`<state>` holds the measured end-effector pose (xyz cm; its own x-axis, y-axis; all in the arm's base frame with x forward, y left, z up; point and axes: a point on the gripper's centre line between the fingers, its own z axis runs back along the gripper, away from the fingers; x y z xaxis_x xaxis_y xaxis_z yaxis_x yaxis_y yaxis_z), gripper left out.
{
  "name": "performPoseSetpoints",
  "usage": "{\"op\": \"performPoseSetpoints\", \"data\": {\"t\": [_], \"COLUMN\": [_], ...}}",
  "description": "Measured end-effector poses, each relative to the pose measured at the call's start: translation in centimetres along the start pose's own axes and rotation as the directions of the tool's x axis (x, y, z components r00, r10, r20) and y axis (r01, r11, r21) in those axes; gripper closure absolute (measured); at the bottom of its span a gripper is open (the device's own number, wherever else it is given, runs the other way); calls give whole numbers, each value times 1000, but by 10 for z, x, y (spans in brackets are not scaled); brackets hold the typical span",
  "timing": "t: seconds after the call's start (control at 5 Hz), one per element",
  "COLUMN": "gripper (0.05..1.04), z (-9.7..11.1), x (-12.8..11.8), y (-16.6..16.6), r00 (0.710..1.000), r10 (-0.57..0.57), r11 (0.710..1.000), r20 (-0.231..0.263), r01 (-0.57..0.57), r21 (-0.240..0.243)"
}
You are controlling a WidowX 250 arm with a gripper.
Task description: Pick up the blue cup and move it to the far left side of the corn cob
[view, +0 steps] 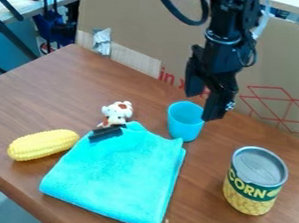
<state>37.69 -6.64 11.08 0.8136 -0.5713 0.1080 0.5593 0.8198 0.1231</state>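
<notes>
Cardboard (133, 36) backs your table (26, 95). Around one cloth (115, 175) sit one toy (118, 111) at twelve o'clock, one cup (185, 122) at one, one can (255, 182) at three, one corncob (42, 145) at ten. Your gripper (202, 107), released, is near the cup.

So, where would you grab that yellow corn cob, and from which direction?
Probably around the middle of the corn cob, coming from straight above, with the jaws closing across its narrow width. It lies on its side, long and rounded, so its flanks suit a pinch. The middle also keeps away from the turquoise cloth near one end.
</notes>
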Motion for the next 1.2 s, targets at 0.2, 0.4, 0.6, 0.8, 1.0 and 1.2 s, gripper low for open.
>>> {"op": "performPoseSetpoints", "data": {"t": [0.2, 0.4, 0.6, 0.8, 1.0, 1.2], "gripper": [81, 81, 81, 81, 81, 81], "z": [-8, -8, -14, -28, -33, -41], "x": [9, 14, 13, 8, 7, 6], "y": [-7, -6, -2, -3, -1, 2], "r00": [1000, 999, 998, 1000, 1000, 1000], "r10": [-22, -3, 11, 14, 18, 23], "r11": [1000, 1000, 999, 998, 998, 998], "r20": [7, 44, 55, 7, -6, -15], "r01": [22, 4, -9, -14, -18, -24], "r21": [-13, -26, -38, -57, -62, -65]}}
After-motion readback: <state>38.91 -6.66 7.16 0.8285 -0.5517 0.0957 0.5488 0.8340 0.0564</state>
